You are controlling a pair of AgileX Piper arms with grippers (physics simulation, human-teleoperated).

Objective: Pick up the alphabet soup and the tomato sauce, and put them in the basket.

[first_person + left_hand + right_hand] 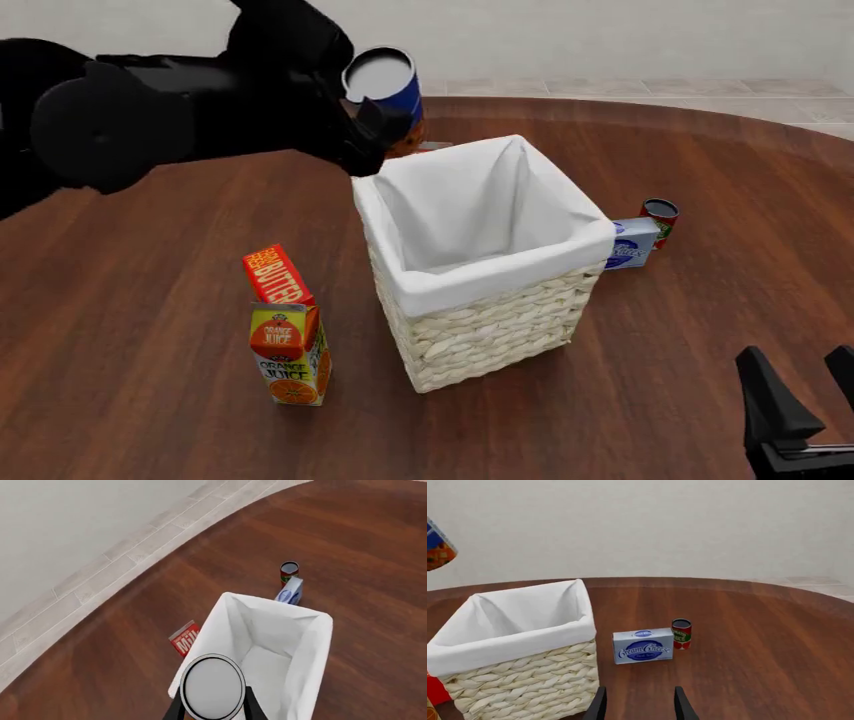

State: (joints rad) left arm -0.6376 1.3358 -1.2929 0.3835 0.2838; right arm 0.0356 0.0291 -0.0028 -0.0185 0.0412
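Front view showed the left hand (378,112) clamped on the soup (387,88), held above the basket's (497,300) far-left corner, so it needed carrying further over the lining before letting go, while the right hand (806,400) waited open and the sauce (659,220) stood beyond the basket.

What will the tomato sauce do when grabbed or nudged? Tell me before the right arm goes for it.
The tomato sauce is probably rigid, being a can, so jaws shouldn't crush it. Upright on its flat base, it likely sits steady, but if tipped it would probably roll. The cream cheese box stands close beside it, so a sideways nudge may bump it.
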